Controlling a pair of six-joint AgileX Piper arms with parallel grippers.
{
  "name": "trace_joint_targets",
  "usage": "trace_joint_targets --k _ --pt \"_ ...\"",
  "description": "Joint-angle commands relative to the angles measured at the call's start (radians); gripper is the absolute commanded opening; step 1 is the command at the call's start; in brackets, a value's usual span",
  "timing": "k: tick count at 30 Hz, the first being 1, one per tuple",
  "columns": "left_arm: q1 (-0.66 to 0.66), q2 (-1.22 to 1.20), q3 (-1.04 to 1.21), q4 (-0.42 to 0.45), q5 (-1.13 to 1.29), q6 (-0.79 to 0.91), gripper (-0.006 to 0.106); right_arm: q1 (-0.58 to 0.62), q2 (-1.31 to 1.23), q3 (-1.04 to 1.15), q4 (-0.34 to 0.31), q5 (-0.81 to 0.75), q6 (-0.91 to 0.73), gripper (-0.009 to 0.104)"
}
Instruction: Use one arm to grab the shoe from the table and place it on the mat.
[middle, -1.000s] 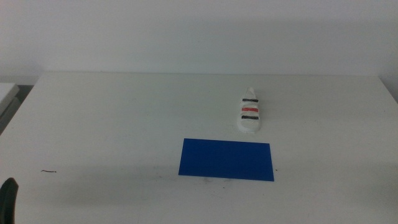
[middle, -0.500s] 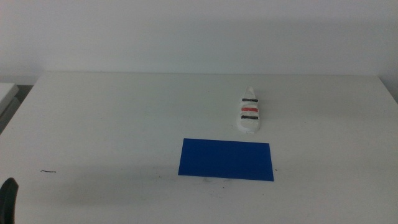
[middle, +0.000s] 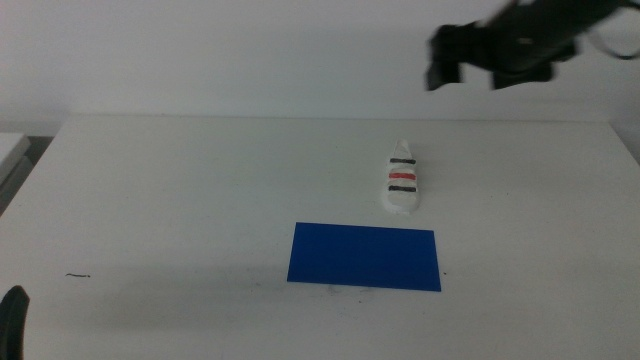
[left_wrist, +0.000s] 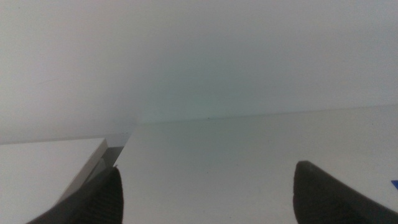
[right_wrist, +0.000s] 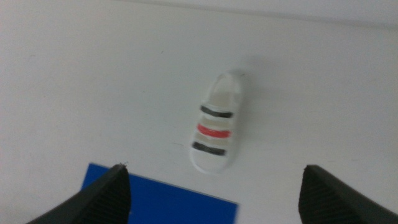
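The white shoe (middle: 402, 181) with two black straps and one red strap lies on the white table (middle: 200, 190), just beyond the far right corner of the blue mat (middle: 364, 256). The right arm (middle: 510, 40) has come in high at the top right, blurred, well above and to the near right of the shoe. Its wrist view looks down on the shoe (right_wrist: 216, 130) and a corner of the mat (right_wrist: 155, 202) between wide-apart jaws; the right gripper (right_wrist: 211, 186) is open and empty. The left gripper (left_wrist: 208, 186) waits at the table's near left, open and empty; a bit of it shows in the middle view (middle: 12, 320).
A small dark mark (middle: 78, 275) lies on the table at the near left. A second white surface (left_wrist: 50, 165) adjoins the table's left edge with a narrow gap between them.
The right arm has swung into view at the top right above the table. Shoe, mat and left gripper have not moved.
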Motion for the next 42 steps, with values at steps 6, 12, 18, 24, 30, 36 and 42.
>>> trace_joint_targets --k 6,12,18,24,30,36,42 --pt "0.000 0.005 0.000 -0.004 -0.012 -0.001 0.094 0.004 0.326 -0.286 0.002 0.095 0.145 0.071" --pt "0.000 0.005 0.000 -0.004 -0.012 -0.001 0.094 0.004 0.538 -0.461 -0.040 0.151 0.205 0.071" --pt "0.000 0.005 0.000 -0.004 -0.012 -0.001 0.094 0.004 0.700 -0.597 -0.101 0.159 0.264 0.071" --pt "0.000 0.005 0.000 -0.004 -0.012 -0.001 0.094 0.004 0.763 -0.602 -0.099 0.153 0.280 0.069" --pt "0.000 0.005 0.000 -0.004 -0.012 -0.001 0.094 0.007 0.782 -0.602 -0.077 0.153 0.280 0.058" --pt "0.000 0.005 0.000 -0.004 -0.012 -0.001 0.094 0.025 0.767 -0.602 -0.086 0.196 0.278 0.013" --pt "0.000 0.005 0.000 -0.004 -0.012 -0.001 0.094 0.114 0.645 -0.582 -0.226 0.251 0.382 0.009"
